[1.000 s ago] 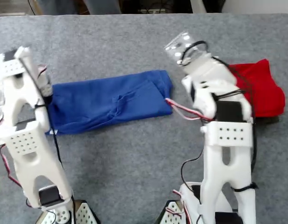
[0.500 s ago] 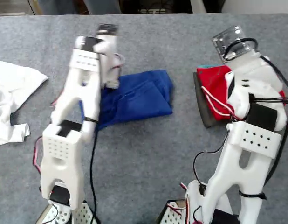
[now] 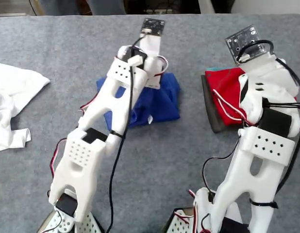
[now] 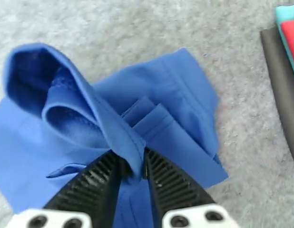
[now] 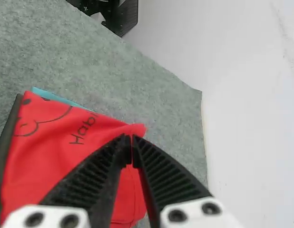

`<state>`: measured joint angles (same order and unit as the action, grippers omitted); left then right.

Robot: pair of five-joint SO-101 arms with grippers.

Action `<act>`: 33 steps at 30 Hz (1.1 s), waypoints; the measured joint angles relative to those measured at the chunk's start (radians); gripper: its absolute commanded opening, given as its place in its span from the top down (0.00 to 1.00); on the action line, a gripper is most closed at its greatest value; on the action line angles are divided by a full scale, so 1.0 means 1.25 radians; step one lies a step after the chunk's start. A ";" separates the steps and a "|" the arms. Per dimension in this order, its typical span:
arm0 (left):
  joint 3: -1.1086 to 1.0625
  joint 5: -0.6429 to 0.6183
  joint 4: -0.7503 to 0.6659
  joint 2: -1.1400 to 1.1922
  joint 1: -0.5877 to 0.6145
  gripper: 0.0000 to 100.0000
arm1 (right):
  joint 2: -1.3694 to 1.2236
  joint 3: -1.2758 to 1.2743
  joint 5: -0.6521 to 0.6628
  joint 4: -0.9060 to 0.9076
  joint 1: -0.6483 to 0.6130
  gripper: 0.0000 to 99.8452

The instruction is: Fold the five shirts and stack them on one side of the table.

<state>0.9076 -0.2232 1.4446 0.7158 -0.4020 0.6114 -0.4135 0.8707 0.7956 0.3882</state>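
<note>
Dragged the outer end of the blue shirt (image 3: 164, 102) toward the red shirt (image 3: 220, 82) using the left end effector (image 4: 131, 159), clenched on a raised fold, halving it on the surface (image 3: 150, 165) beside the red shirt, with the right end effector (image 5: 129, 140) closed above the red shirt; likely stacking next.

Table: covered by a grey felt-like cloth (image 3: 155, 160) that runs to every edge of the view from above but the far one. The nap is plain and even on the bare stretch between the two arm bases and along the far side.

Far edge: the cloth ends in a straight line. Beyond it lies a dark strip (image 3: 155, 6) with unclear shapes, and a white panel (image 3: 266, 6) at the far right.

Right edge: the cloth (image 5: 56, 57) stops at a corner, with a pale, plain surface (image 5: 242, 95) past it. A black frame (image 5: 111, 12) stands beyond the far edge there; its kind cannot be told.
</note>
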 measured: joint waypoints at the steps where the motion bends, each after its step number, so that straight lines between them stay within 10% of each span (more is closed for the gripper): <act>1: 0.012 0.000 -0.002 0.014 -0.004 0.97 | 0.000 0.000 0.000 0.000 0.000 0.98; 14: 0.216 -0.001 -0.005 0.156 -0.027 0.97 | 0.000 0.000 0.000 0.000 0.000 0.98; 20: 0.226 -0.001 0.007 0.169 -0.042 0.79 | 0.000 0.000 0.002 0.007 0.000 0.98; 33: 0.486 0.113 0.211 0.130 0.164 0.97 | -0.036 0.027 -0.029 0.214 -0.119 0.98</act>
<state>1.5152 -0.0821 1.7085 0.8784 -0.1964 0.5669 -0.3798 0.8339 1.0625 0.2394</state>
